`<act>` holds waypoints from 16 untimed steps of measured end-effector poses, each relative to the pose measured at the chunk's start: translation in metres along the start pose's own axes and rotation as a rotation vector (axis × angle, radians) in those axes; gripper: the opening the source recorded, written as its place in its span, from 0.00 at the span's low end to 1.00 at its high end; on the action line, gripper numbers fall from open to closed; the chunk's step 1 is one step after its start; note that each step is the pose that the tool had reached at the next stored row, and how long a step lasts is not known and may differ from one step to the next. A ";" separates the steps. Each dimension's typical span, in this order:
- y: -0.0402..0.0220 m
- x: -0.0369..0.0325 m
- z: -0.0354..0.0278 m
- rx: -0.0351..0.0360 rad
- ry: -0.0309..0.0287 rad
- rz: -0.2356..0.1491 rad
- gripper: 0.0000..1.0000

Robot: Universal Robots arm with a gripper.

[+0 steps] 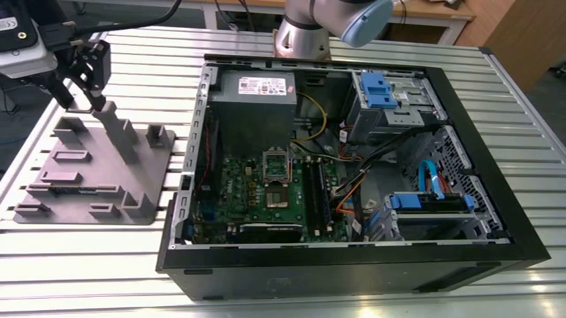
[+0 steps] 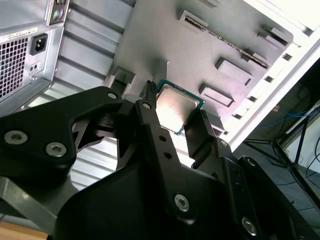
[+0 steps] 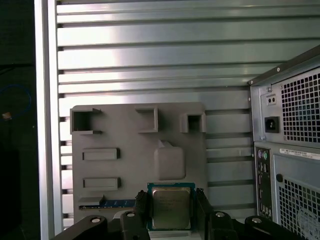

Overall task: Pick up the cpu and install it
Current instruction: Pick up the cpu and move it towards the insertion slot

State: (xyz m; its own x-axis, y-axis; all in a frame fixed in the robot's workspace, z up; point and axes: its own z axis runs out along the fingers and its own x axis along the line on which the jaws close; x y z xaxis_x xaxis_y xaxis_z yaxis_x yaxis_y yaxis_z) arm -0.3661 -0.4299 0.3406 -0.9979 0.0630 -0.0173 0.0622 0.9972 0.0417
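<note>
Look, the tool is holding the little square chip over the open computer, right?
Not quite. The tool holds the cpu over the grey tray, not over the open computer, which stands beside the tray. The first wrist view shows this.

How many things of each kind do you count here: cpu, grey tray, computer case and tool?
cpu, held between the tool's fingers: 1
grey tray: 1
computer case: 1
tool: 1
Total: 4
</note>
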 end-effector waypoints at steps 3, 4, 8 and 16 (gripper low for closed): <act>0.0002 -0.0032 0.0000 0.0000 0.0000 0.000 0.47; 0.0003 -0.0043 0.0001 0.0000 -0.0001 0.000 0.47; 0.0005 -0.0086 0.0001 0.0000 0.0000 0.000 0.47; 0.0010 -0.0159 0.0004 0.0000 -0.0001 0.000 0.47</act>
State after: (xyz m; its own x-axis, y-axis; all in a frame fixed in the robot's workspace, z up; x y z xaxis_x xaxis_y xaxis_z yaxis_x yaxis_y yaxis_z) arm -0.3502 -0.4299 0.3405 -0.9979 0.0630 -0.0174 0.0622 0.9972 0.0417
